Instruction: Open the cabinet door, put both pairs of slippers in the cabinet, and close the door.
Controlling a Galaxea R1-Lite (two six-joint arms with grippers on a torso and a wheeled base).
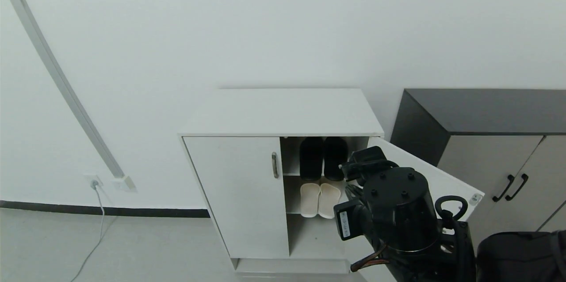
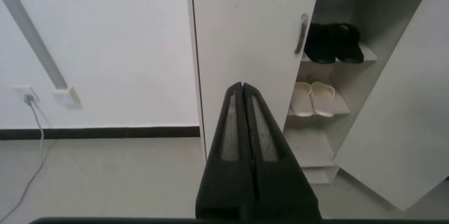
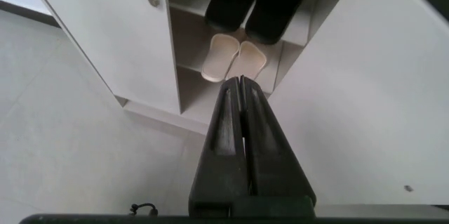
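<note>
The white flat-panel laminate cabinet stands against a plain white wall on a smooth grey floor. Its left door is closed and carries a slim vertical brushed-metal bar handle. Its right door is swung open toward the robot's right, showing a smooth white inner face. Inside the open half, the pair of black rounded slippers sits on the upper shelf with the soles side by side. The pair of cream rounded slippers sits on the shelf directly below and slightly overhangs the shelf's front edge. In the head view the right arm's black cylindrical wrist housing covers the lower right of the compartment and the edge of the right-hand slippers. The right claw has its two matte black tapered fingers pressed together, with nothing pinched, and its tip points at the open compartment near the cream pair. The left claw is likewise pressed together and holds nothing, and it sits back from the closed left door. A dark grey cabinet with black curved handles stands to the right and is cut off by the frame edge. A wall socket with a trailing cable sits low on the wall to the left.
</note>
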